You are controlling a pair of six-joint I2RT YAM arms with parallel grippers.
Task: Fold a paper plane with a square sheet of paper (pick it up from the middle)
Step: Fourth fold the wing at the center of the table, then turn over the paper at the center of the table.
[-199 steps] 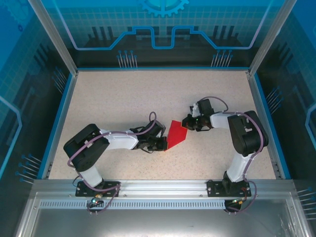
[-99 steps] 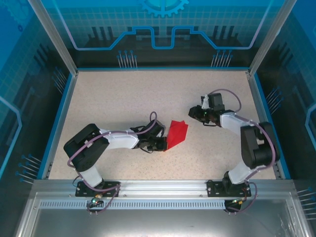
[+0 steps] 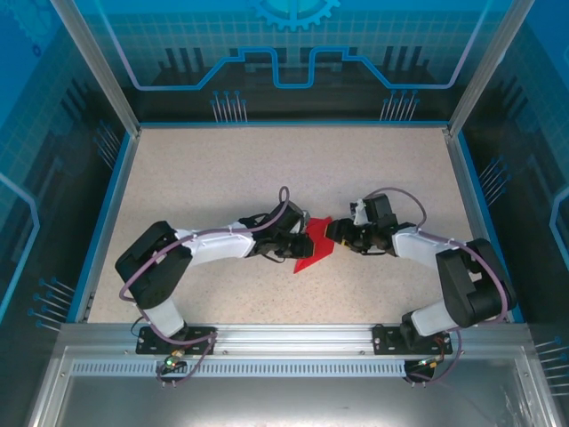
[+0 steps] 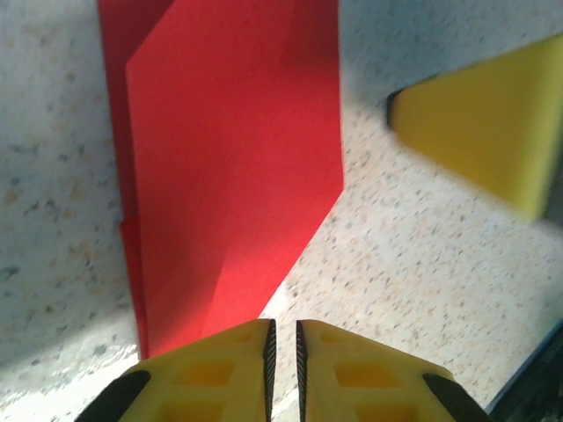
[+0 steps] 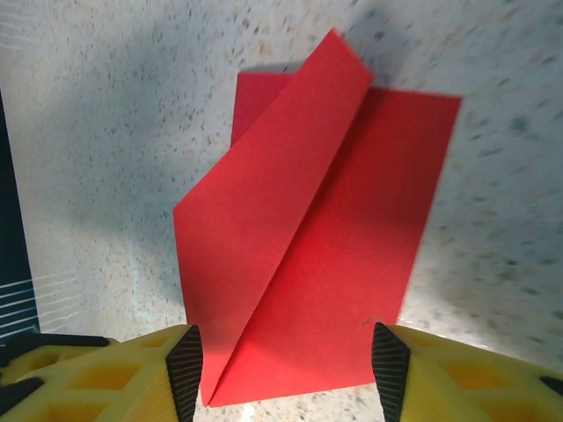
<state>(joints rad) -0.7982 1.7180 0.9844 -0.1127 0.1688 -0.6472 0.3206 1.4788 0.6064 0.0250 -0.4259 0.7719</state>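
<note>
Paper (image 3: 313, 245) lies flat between nearly closed left hand (image 3: 296, 246) and spread, empty right hand (image 3: 332, 233).

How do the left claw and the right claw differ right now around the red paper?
The left claw is nearly shut, fingers almost touching; the right claw stands wide open. The left claw sits just short of the paper plane at its pointed end; the right claw straddles its wider end. Both have yellow fingers; neither grips it.

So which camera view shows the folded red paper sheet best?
The right wrist view: the folded red paper sheet shows whole, with its diagonal flap and crease. The left wrist view cuts its top off; the top view shows it small, between the arms.
</note>
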